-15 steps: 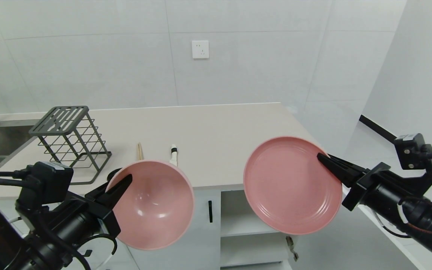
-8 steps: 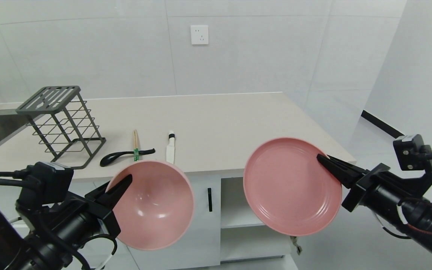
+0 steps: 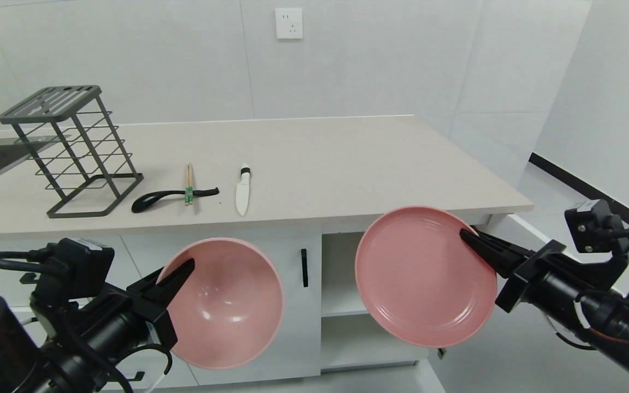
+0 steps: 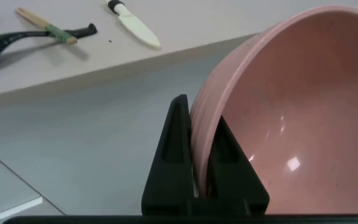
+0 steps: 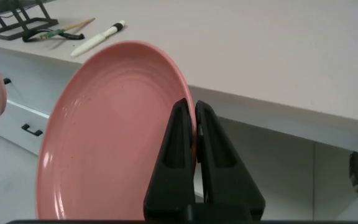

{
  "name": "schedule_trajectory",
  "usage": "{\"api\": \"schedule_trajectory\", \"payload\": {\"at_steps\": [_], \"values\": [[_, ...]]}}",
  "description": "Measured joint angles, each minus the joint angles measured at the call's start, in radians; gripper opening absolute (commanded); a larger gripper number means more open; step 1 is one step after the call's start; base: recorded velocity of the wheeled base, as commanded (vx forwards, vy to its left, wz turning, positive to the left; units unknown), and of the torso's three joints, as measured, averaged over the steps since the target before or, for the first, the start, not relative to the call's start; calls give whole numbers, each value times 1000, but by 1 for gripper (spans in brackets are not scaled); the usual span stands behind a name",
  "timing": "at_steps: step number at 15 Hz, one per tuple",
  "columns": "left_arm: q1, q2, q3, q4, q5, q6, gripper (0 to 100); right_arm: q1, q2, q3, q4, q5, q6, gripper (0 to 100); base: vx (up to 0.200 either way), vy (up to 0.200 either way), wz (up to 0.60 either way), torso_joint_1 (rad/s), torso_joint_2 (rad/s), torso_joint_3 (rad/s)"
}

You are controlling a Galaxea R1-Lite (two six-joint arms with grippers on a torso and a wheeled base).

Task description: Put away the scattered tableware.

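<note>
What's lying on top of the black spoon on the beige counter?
Across the handle of the black spoon lie wooden chopsticks with a green band. The strip of handle under them is hidden.

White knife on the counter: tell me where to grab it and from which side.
Take the knife at its far end, by the black band, from straight above, closing across its narrow width: it lies flat on the counter, pointed tip toward the front edge.
</note>
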Motion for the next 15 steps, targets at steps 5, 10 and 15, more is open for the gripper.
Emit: {"api": "schedule_trajectory", "payload": {"at_steps": [5,10,15], "values": [[0,1,0,34,0,0,0,0,19,0,0,0,0,0,0,0,0,-255,479,226],[9,-5,0,40,-1,0,0,0,30,0,0,-1,0,0,0,0,0,-250,382,156],[8,-8,0,61,0,0,0,-2,51,1,0,0,0,0,0,0,0,-208,307,127]]}}
